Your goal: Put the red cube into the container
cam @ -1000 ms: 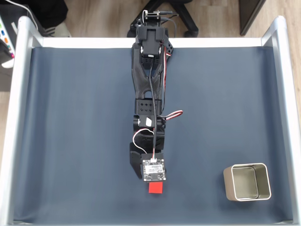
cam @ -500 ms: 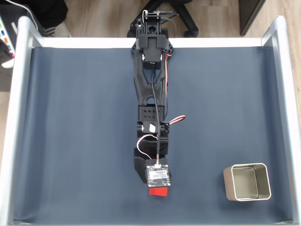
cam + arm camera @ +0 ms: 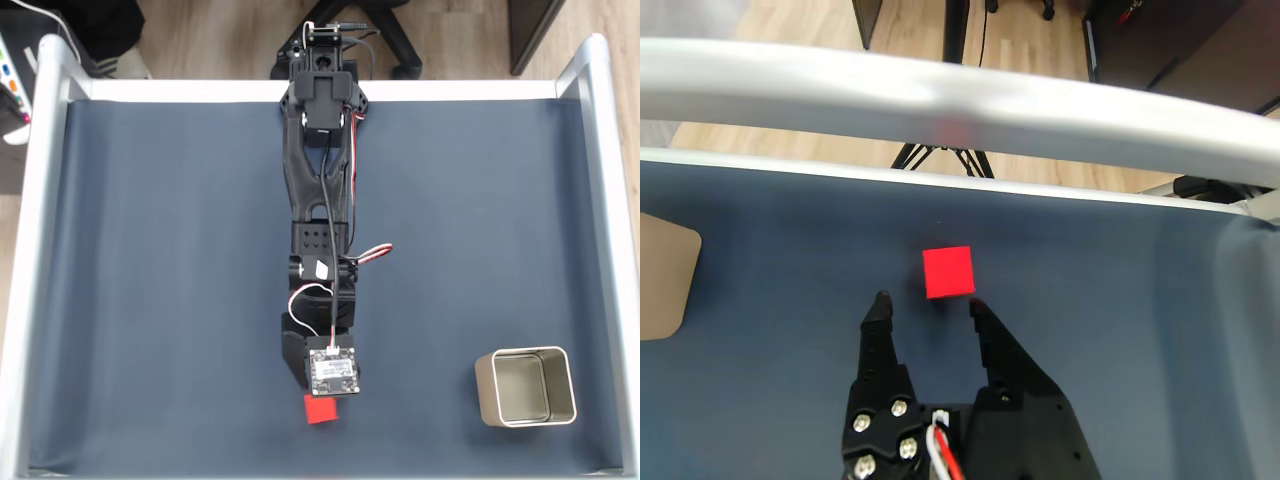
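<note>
Blue mat [image 3: 150,300] w/ red cube [image 3: 320,410], tin [image 3: 524,387]

In the fixed view, the red cube [image 3: 321,409] lies just below the pincer [image 3: 928,303], the container [image 3: 523,387] well apart to the right.

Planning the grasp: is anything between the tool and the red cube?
Nothing visible. In the wrist view the open tool points at the red cube, which lies just beyond its fingertips on bare mat.

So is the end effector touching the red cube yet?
Cannot tell. In the wrist view the open end effector sits just short of the red cube, and its right fingertip meets the cube's lower corner in the image, with no plain gap or contact.
</note>
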Available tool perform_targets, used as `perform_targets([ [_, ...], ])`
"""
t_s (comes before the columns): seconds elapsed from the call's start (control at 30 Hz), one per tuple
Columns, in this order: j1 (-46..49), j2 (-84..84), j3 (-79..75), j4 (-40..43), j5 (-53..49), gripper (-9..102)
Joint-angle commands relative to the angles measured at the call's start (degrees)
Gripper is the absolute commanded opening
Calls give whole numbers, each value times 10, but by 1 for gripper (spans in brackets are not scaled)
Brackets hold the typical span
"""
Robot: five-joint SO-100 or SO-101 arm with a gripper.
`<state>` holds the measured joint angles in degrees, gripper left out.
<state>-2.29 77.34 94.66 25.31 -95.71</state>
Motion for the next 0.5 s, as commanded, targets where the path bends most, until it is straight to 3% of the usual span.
perform_targets([
  [0.0,17,53,-23,13,1,27],
  [0.47,34,91,-15,14,-34,27],
])
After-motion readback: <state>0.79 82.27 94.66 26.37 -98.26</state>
